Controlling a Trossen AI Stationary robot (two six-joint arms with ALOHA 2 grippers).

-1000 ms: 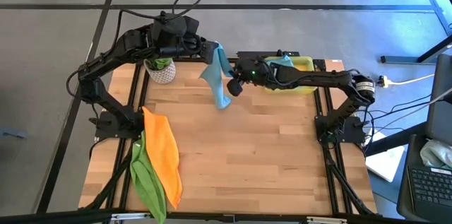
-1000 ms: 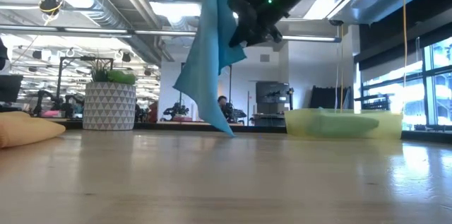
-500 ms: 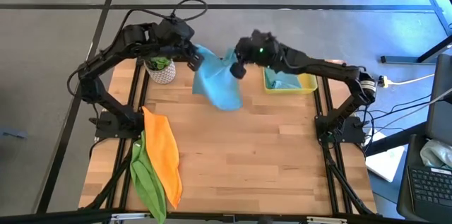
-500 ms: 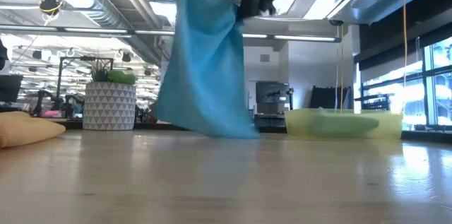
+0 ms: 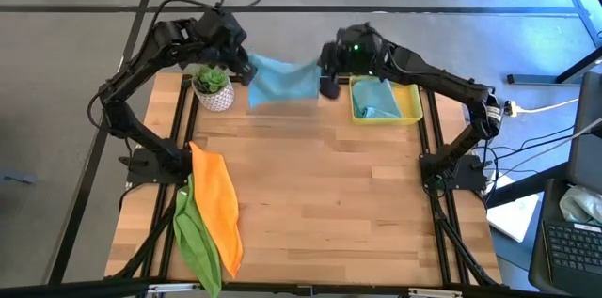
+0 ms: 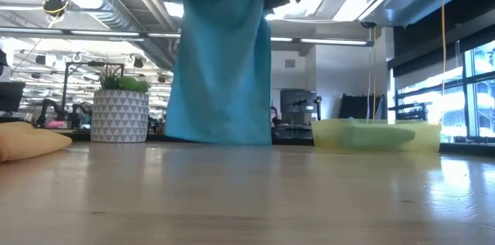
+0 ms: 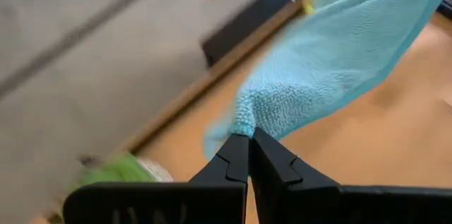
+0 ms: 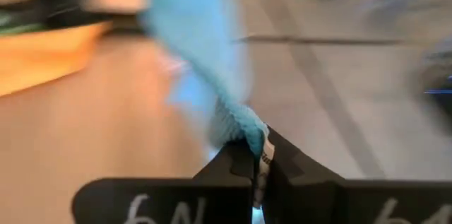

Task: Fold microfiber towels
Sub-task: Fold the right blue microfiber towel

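Bare table (image 5: 329,195) centre and near right offer free passage; a teal towel (image 5: 282,80) hangs curtain-like across the far edge, between potted plant (image 5: 213,88) and yellow tray (image 5: 410,110); orange towel (image 5: 214,206) and green towel (image 5: 196,242) occupy the left.

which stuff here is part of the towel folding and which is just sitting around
Part of the job:
- teal towel held up, stretched between left gripper and right gripper
- orange towel and green towel, table's left edge
- teal towel in tray

Lying about:
- yellow tray
- potted plant
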